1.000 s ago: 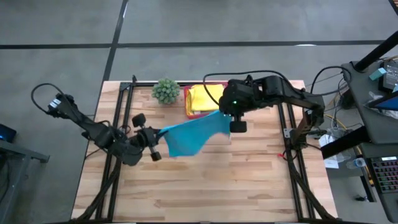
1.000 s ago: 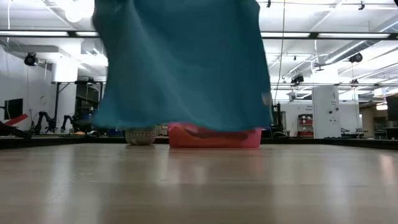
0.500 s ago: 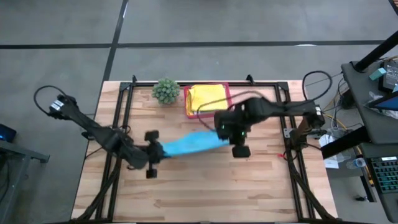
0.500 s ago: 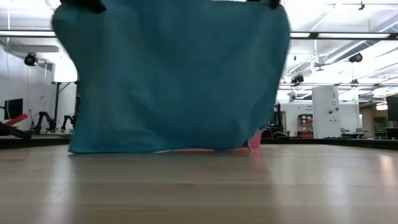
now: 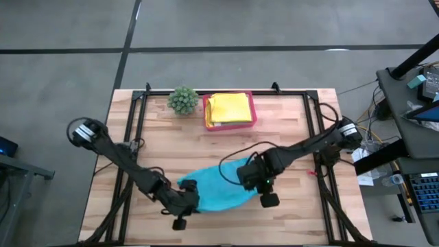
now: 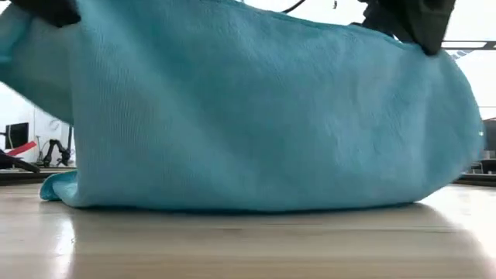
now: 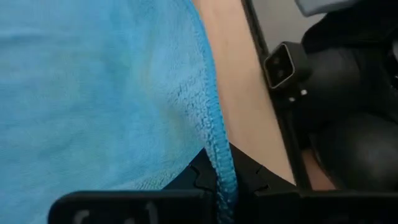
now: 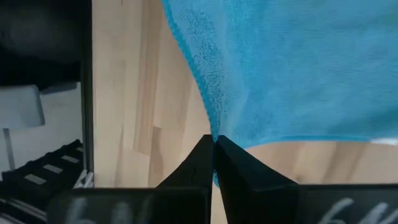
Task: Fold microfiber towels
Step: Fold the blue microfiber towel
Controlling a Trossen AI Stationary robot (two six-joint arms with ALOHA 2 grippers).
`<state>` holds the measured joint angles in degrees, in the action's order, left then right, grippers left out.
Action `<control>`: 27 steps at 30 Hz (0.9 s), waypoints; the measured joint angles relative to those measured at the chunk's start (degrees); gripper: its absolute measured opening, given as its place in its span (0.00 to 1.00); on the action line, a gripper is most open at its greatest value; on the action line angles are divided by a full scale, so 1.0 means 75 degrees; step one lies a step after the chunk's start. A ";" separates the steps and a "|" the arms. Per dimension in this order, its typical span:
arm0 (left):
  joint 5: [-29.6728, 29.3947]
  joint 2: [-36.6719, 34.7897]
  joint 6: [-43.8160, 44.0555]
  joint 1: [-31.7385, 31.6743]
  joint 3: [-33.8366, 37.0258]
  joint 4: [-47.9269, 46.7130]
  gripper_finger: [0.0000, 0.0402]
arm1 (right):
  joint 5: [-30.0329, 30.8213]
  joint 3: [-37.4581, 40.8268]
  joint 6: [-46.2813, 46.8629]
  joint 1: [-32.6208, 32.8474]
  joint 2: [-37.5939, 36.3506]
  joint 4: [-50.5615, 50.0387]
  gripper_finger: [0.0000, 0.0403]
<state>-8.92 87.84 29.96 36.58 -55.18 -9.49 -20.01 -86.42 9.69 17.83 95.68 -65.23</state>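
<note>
The teal blue towel (image 5: 214, 193) hangs between my two grippers near the table's front edge, and its lower part lies on the wood (image 6: 232, 203). My left gripper (image 5: 186, 204) is shut on its left end. My right gripper (image 5: 263, 186) is shut on its right end. Yellow towels (image 5: 229, 108) lie in the pink tray (image 5: 253, 110) at the far edge. The orange and light green towels are out of view. My left gripper pinches the towel's hemmed edge (image 7: 219, 163) between its two fingers, at the towel's left end. That end is held up off the table and the cloth sags below it. My right gripper pinches the towel's hemmed edge (image 8: 210, 127) between its two shut fingers, at the towel's right end. The cloth spreads away from the fingertips (image 8: 224, 149), above the wood. That end is held up (image 6: 403, 35) while the towel's lower part rests on the table.
The small green plant (image 5: 182, 100) stands left of the pink tray at the far edge. Black frame rails (image 5: 130, 151) run along the table's left and right sides. Bare wood (image 5: 226, 147) lies between the tray and the towel.
Both grippers have gone toward the table's near edge and down, carrying the teal towel away from the tray. The towel hung clear of the table before; now its lower part has come to lie on the wood, and it is spread wide between the grippers.
</note>
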 joint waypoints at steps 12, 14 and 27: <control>0.1303 0.0990 0.0990 0.0003 -0.0093 0.0827 0.01 | 0.0084 0.1234 0.1173 0.0489 0.0000 0.1034 0.11; 0.1357 0.0978 0.0997 -0.0001 -0.0093 0.0836 0.03 | 0.0073 0.1407 0.1175 0.0493 0.0000 0.1315 0.16; 0.1468 0.0839 0.1203 -0.0043 -0.0093 0.0744 0.32 | 0.3300 0.1613 0.0402 0.0457 0.0000 0.2381 0.27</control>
<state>2.10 94.13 38.98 36.26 -55.88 -3.91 4.74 -74.33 12.70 21.26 95.68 -47.37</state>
